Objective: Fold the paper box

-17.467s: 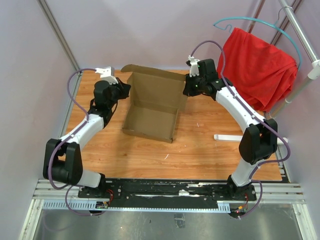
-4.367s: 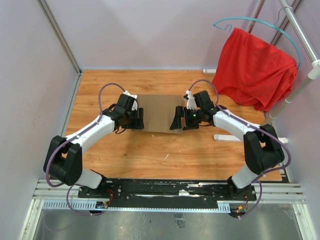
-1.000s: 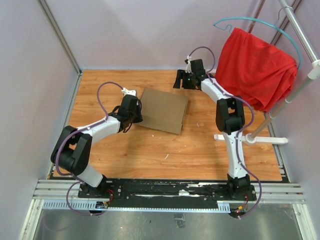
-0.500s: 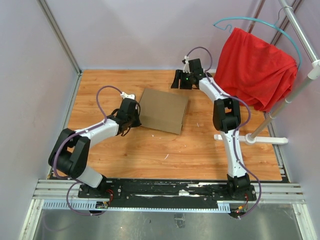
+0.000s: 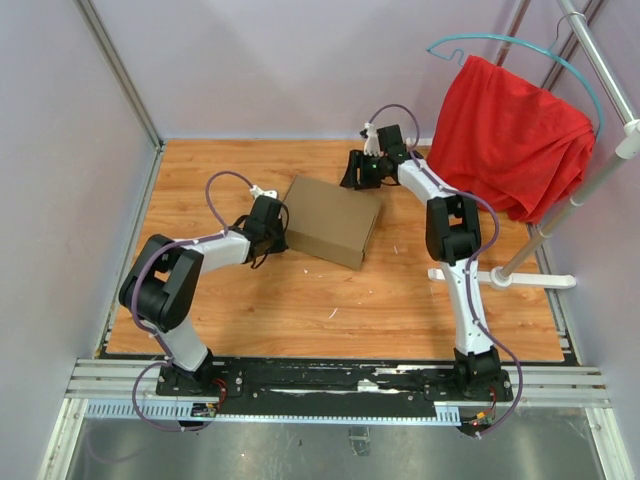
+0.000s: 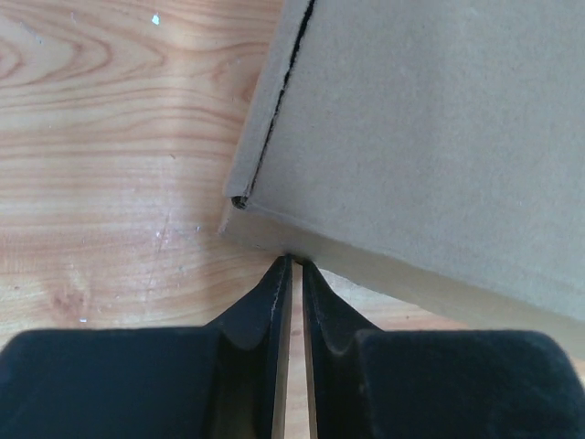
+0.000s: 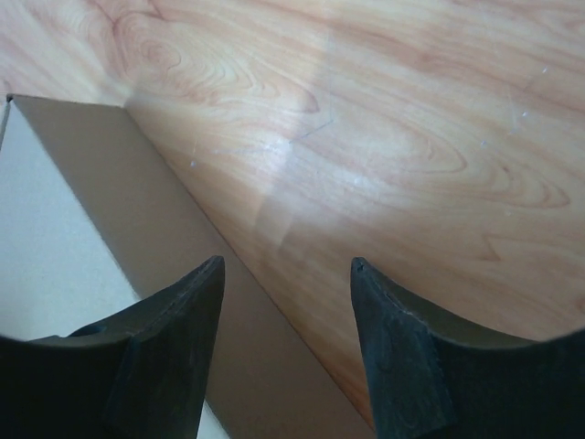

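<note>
**Paper box** (image 5: 333, 220): folded shut with the lid down, a shallow brown slab. It lies flat on the wooden desk (image 5: 300, 300), toward the far middle, slightly askew to the desk's edges. Neither arm lifts it.

**Left tool** (image 6: 292, 265): low on the desk, by the box's near left corner.
- The 2 fingers (image 6: 260, 311) are nearly pressed together, with only a thin slit between them and nothing in it.
- The tips sit at the lower edge of the box's side wall. Cannot tell whether they touch it or stop just short.
- The left wrist view shows a dark seam along the lid's left edge, where lid and wall do not quite meet.

**Right tool** (image 7: 285, 265): at the box's far right corner, fingers spread and pinching nothing.
- In the right wrist view, 1 finger (image 7: 169, 357) hangs over the box's top edge and the other over bare desk.
- The box's side wall runs diagonally beneath the gap.
- Cannot tell whether that finger touches the cardboard.

**Top view:** the 2 arms come at the box from opposite sides. The left arm is bent low, and the right arm is stretched far out.

**Surroundings:**
- A red cloth (image 5: 510, 125) hangs on a rack at the far right, well apart from the box.
- A white bar (image 5: 460, 274) lies on the desk near the right arm.
</note>
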Action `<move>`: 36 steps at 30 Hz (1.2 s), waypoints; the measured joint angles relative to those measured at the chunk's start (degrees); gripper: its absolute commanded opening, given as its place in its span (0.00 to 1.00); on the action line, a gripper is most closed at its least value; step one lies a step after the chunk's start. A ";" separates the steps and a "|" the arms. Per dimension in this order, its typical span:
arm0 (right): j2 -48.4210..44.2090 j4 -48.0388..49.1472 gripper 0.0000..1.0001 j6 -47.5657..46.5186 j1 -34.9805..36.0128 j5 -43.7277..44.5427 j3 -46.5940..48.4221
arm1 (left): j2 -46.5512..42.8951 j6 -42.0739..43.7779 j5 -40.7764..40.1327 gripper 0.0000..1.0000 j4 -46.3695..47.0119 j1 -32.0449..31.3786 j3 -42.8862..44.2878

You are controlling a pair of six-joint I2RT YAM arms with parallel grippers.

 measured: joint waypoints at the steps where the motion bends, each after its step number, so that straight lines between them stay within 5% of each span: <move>1: -0.31 0.11 0.58 -0.28 -0.02 -0.55 -0.59 | 0.26 -0.02 -0.09 0.14 0.33 0.02 0.09; 13: -3.63 -1.16 0.59 -6.36 1.86 -4.68 -6.03 | 0.15 -2.08 -0.98 0.16 5.90 0.20 -0.98; 19: -5.14 -1.95 0.56 -4.61 1.90 -3.08 -8.11 | -7.28 -3.08 -3.67 0.18 5.31 -0.22 -5.18; 24: -7.04 -3.76 0.56 -3.10 1.84 1.03 -9.99 | -12.44 -3.37 -5.20 0.07 3.06 -0.22 -5.38; 31: -12.41 -6.03 0.55 -3.21 1.84 6.82 -17.42 | -14.93 -1.51 9.66 0.04 2.03 -1.27 -7.78; 36: -16.15 -5.99 0.53 -3.02 1.84 8.44 -23.28 | -10.54 0.17 18.69 0.00 1.90 -8.39 -7.69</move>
